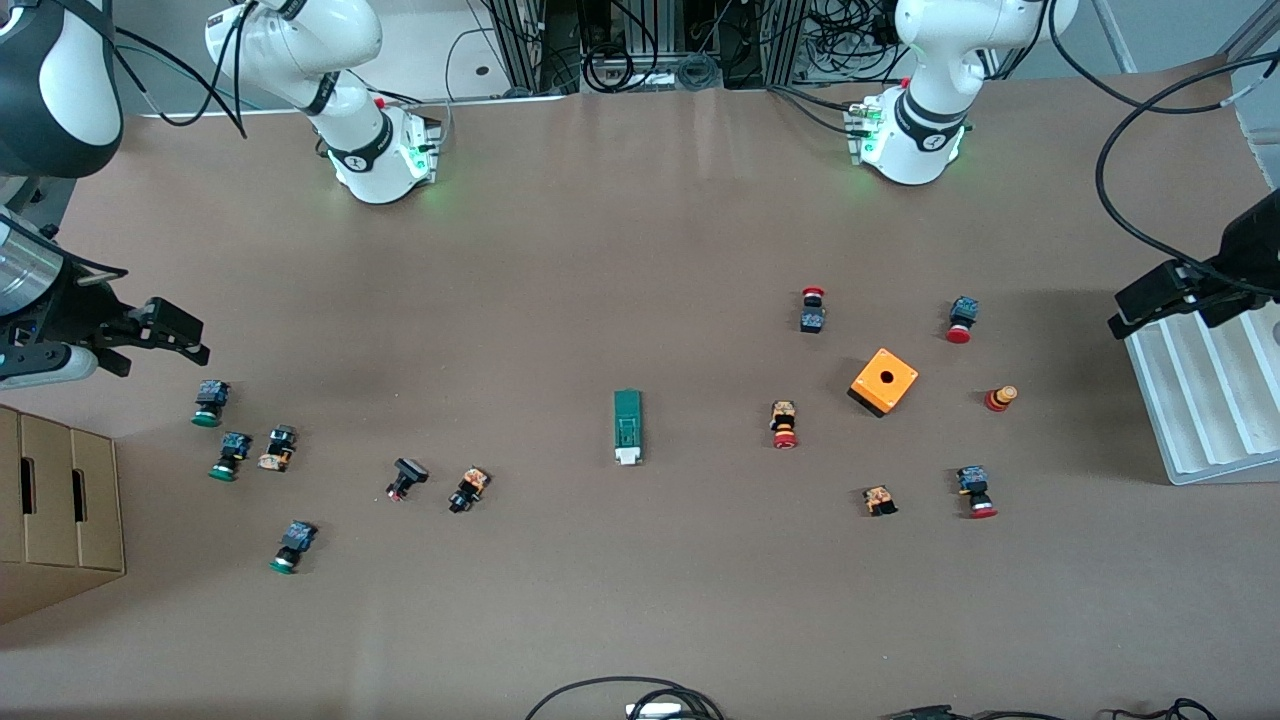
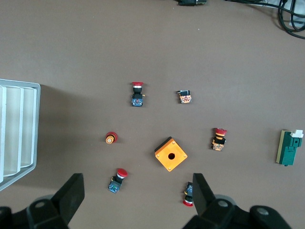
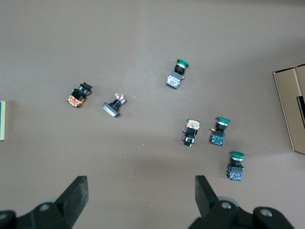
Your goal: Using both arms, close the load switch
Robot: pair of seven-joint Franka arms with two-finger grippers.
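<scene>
The load switch [image 1: 628,427] is a narrow dark-green block with a white tab at the end nearer the front camera. It lies alone mid-table and also shows in the left wrist view [image 2: 289,148]. Only an edge of the load switch [image 3: 2,120] shows in the right wrist view. My left gripper [image 1: 1128,318] hangs open over the table beside the white tray, and its wrist view shows the gripper [image 2: 137,183] holding nothing. My right gripper [image 1: 195,348] hangs open above the green-capped buttons, with bare table between the jaws in its own view [image 3: 140,183]. Both arms are well away from the switch.
An orange box with a hole [image 1: 884,380] and several red-capped push buttons [image 1: 784,424] lie toward the left arm's end. Green-capped buttons [image 1: 211,402] and other small parts lie toward the right arm's end. A cardboard box [image 1: 60,510] and a white ribbed tray [image 1: 1210,400] stand at the two ends.
</scene>
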